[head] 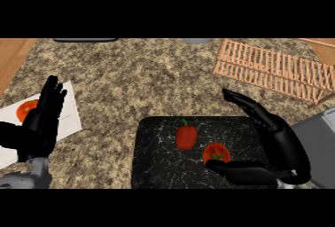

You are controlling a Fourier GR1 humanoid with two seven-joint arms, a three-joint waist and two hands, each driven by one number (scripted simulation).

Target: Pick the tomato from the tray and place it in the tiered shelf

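Black tray — tomato, red pepper

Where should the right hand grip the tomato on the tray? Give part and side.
Probably around its round middle, from the right: the tomato is ball-shaped, so a grasp can close on opposite sides. The open right hand is on that side, while the red pepper lies close on its left.

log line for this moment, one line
phase: pre-grasp | right hand: open, beside tomato | tomato: on tray | left hand: open, resting left | tiered shelf: upper right
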